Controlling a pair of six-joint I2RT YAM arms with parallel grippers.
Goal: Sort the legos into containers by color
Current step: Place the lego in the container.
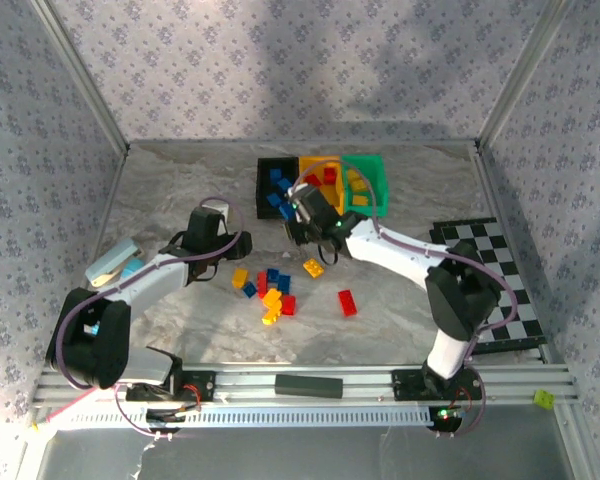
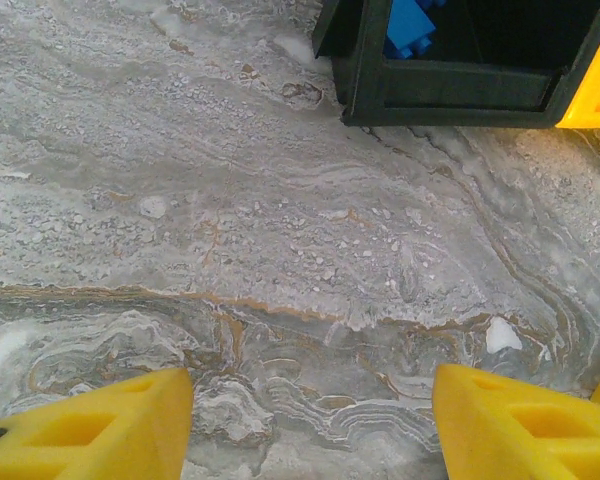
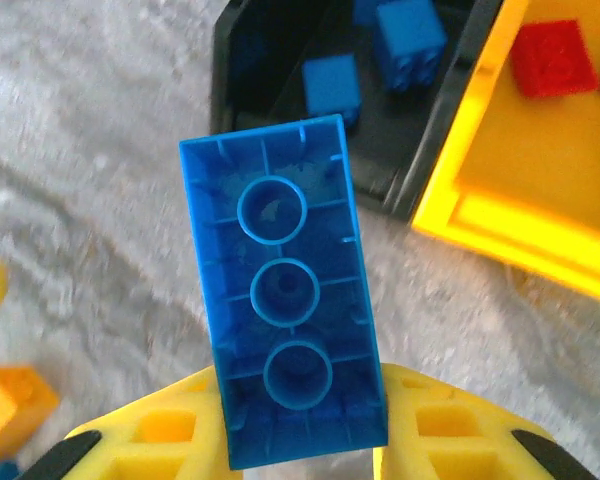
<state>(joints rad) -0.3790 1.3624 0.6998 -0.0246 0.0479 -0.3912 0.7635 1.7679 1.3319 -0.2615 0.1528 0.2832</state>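
- The right end effector (image 3: pixel 300 440) is clamped tight on a glossy blue rectangular plastic brick (image 3: pixel 285 290). The brick's hollow underside faces the wrist camera and shows three round tubes and thin ribs
- The brick's long axis runs nearly 6 to 12 o'clock, out beyond the yellow fingertips (image 3: pixel 180 430), with the far end leaning a touch toward 11
- The black open-topped plastic bin (image 3: pixel 405 170) lies at 12 to 1 o'clock from the held brick, just past its far end. Smaller blue bricks (image 3: pixel 410 40) already lie inside
- My judgement: the drop calls for a short reach toward 12, since the yellow-orange plastic bin (image 3: pixel 540 230) with its red brick (image 3: pixel 550 60) sits touching the black one at 2 o'clock
- The right arm is the nearer one. From above, the green plastic bin (image 1: pixel 378 172) ends the row on the right
- The left end effector (image 2: pixel 305 430) stands about half open with nothing between its fingers, hovering over the matte grey marble-patterned surface (image 2: pixel 280 250). The black bin's corner is at its 1 o'clock
- Loose red, blue and yellow bricks (image 1: pixel 270 290) remain heaped between the arms, hard-edged and studded
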